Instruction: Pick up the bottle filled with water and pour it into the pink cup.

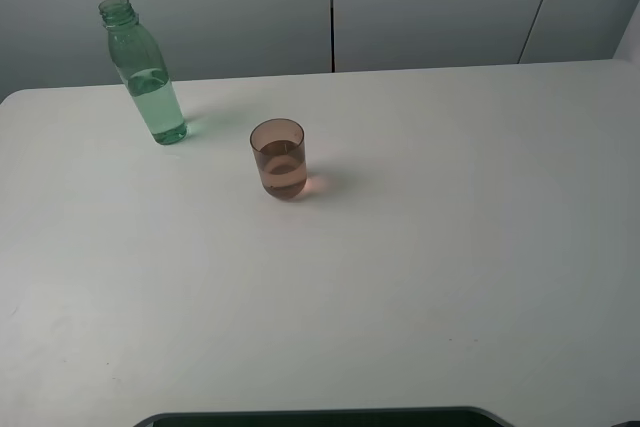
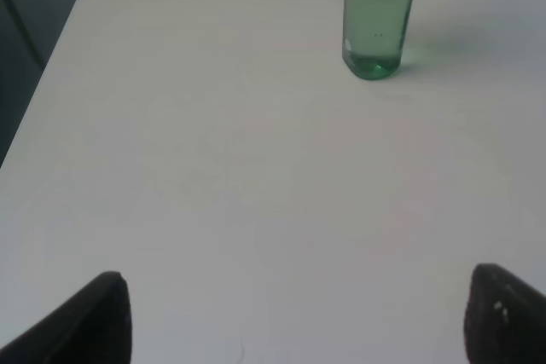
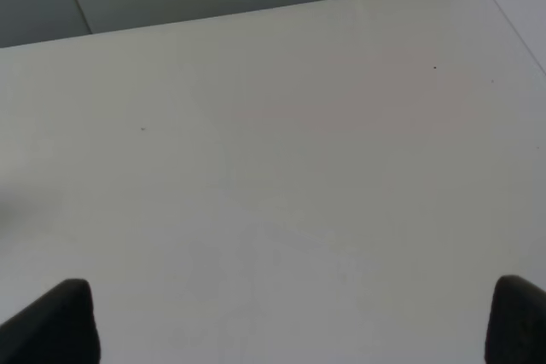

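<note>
The green-tinted bottle (image 1: 145, 77) stands upright and uncapped at the table's far left, partly filled with water. In the left wrist view the bottle (image 2: 378, 16) stands well ahead of my left gripper (image 2: 299, 317), whose fingers are spread wide with nothing between them. The pink cup (image 1: 279, 158) stands upright to the right of the bottle and nearer the front, with some liquid in it. My right gripper (image 3: 294, 321) is open over bare table. Neither gripper shows in the exterior high view.
The white table (image 1: 420, 267) stretches wide to the right and front. Grey wall panels (image 1: 330, 7) rise behind its far edge. A dark edge (image 1: 320, 417) runs along the bottom of the exterior high view.
</note>
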Tool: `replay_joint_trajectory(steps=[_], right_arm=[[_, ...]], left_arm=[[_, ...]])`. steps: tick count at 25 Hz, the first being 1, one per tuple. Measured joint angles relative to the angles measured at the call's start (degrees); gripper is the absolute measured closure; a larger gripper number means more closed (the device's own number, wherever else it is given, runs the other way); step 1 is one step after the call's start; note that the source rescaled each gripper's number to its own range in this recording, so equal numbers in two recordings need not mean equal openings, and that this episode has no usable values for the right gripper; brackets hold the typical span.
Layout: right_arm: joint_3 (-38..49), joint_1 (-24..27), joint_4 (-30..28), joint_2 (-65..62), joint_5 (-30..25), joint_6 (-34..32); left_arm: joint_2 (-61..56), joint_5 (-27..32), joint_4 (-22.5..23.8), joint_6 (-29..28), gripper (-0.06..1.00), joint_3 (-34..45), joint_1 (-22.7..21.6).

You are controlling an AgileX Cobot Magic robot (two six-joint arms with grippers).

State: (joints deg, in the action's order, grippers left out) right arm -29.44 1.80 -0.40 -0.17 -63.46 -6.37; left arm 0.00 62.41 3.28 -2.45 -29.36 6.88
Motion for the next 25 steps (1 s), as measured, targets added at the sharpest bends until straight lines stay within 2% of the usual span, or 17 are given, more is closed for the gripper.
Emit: replay_joint_trajectory(steps=[25], right_arm=[[0.0,0.0,0.0,0.0,0.0,0.0]], left_arm=[[0.0,0.0,0.0,0.0,-0.06,0.0,0.0]])
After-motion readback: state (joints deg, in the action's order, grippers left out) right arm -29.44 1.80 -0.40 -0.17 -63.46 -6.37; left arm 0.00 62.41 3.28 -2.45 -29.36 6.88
